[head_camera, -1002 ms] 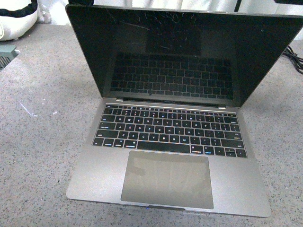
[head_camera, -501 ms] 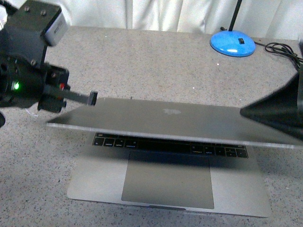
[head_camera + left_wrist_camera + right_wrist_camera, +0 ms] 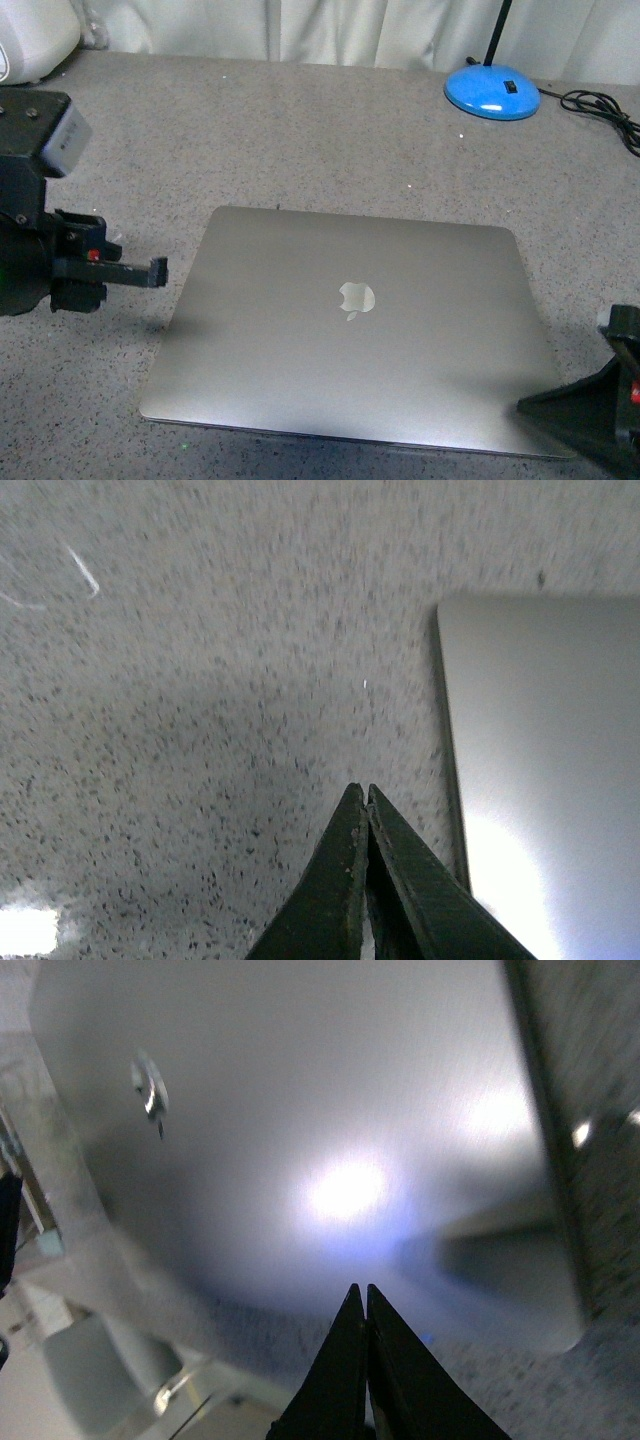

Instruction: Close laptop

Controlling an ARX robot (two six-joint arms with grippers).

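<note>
Laptop (image 3: pixel 350 330) lay shut, task looked done; L gripper (image 3: pixel 361 796) & R gripper (image 3: pixel 358 1296) pinched closed, empty; next: back arms off

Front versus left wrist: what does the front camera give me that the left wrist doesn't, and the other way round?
Front only: the whole laptop with its lid down flat, its logo, the blue lamp base, a cable, and the right end effector by the near right corner.
Left wrist only: a close look at the left end effector, fingers pressed together and holding nothing.
Both: the laptop's left edge, the speckled table, and the left end effector beside the laptop, not on it.
</note>
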